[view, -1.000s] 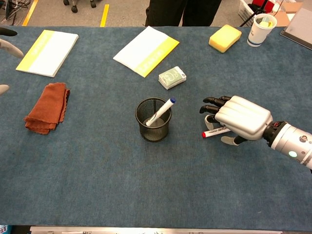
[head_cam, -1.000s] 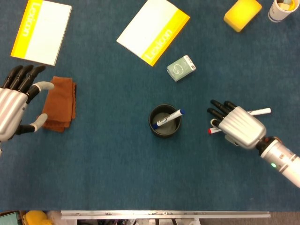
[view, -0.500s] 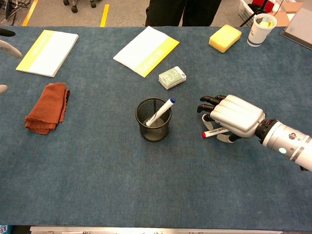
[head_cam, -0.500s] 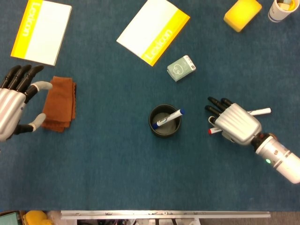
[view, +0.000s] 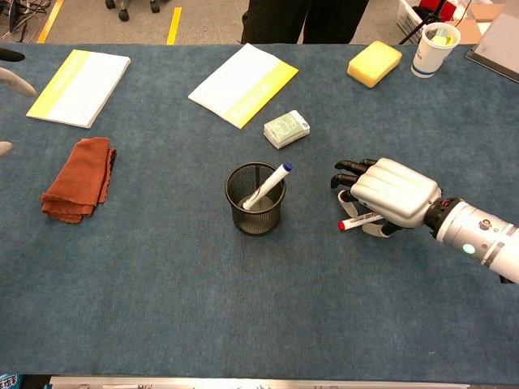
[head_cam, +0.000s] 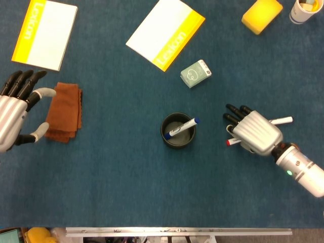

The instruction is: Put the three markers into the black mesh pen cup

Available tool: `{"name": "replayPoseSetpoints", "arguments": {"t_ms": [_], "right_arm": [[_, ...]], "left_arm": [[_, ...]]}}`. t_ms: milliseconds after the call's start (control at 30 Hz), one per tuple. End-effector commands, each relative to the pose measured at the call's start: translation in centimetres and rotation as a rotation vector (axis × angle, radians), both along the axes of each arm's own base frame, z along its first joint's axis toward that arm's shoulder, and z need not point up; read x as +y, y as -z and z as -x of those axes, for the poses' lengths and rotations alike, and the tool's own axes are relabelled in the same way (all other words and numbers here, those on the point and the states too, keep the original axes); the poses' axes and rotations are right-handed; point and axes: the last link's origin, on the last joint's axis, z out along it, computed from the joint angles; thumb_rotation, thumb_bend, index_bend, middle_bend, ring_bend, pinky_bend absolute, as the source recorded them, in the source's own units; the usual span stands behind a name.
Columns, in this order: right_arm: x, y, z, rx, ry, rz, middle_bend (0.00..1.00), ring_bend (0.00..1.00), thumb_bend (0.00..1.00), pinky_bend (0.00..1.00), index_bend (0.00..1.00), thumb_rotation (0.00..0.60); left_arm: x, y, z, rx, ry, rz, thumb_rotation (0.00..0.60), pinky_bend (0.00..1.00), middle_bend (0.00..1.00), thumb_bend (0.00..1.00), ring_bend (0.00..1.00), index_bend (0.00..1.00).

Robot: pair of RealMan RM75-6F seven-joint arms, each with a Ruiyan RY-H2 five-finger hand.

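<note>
The black mesh pen cup stands mid-table with a blue-capped marker leaning in it. To its right, my right hand lies low over a red-capped marker. The fingers and thumb curl around the marker, and its red end and part of its white barrel poke out toward the cup. A third marker's white end shows behind that hand. My left hand hovers at the far left, fingers spread and holding nothing.
A brown cloth lies beside the left hand. Two yellow-and-white notebooks and a small green box lie behind the cup. A yellow sponge and a paper cup sit at the back right.
My right hand has settled lower over the red-capped marker and curled in, and the marker's tip slid slightly to the right. The left hand drew back a little toward the left edge.
</note>
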Motion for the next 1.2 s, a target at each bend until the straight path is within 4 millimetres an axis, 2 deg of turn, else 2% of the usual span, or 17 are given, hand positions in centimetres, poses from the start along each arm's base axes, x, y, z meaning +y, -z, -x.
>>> {"name": "replayPoseSetpoints", "arguments": {"t_ms": [33,267,400,733,933,1033,1200], "right_arm": [[0.0,0.0,-0.1,-0.003,0.003,0.000,0.26,0.10,0.22,0.27,0.57,0.600],[-0.2,-0.7,-0.5,-0.045,0.039,0.008,0.28,0.10,0.25,0.27,0.63,0.600],[-0.2,-2.1,-1.5,-0.153,0.095,-0.001,0.29,0.10,0.26,0.27,0.64,0.600],[-0.2,-7.9,-6.1,-0.505,0.186,-0.048,0.30,0.10,0.26,0.27,0.64,0.600],[0.0,-10.3,-8.9,-0.672,0.245,-0.147,0.31,0.10,0.26,0.27,0.64,0.600],[0.0,-10.8,-10.0,-0.728,0.287,-0.209,0.31,0.10,0.26,0.27,0.64,0.600],[0.2,-10.2,-11.5,-0.805,0.355,-0.325,0.31,0.10,0.26,0.27,0.64,0.600]], "left_arm": [[0.0,0.0,0.0,-0.001,0.000,0.000,0.600,0.01,0.07,0.28,0.00,0.26],[0.0,-0.1,0.0,-0.005,0.000,-0.004,0.600,0.01,0.07,0.28,0.00,0.26],[0.0,-0.2,0.1,-0.005,-0.003,-0.005,0.600,0.01,0.07,0.28,0.00,0.26],[0.1,-0.4,-0.2,-0.004,-0.001,-0.007,0.600,0.01,0.07,0.28,0.00,0.26],[0.1,-0.5,-0.5,-0.003,0.006,-0.007,0.600,0.01,0.07,0.28,0.00,0.26],[0.0,-0.6,-0.6,-0.002,0.006,-0.007,0.600,0.01,0.07,0.28,0.00,0.26],[-0.1,-0.7,-0.6,-0.002,0.005,-0.008,0.600,0.01,0.07,0.28,0.00,0.26]]}}
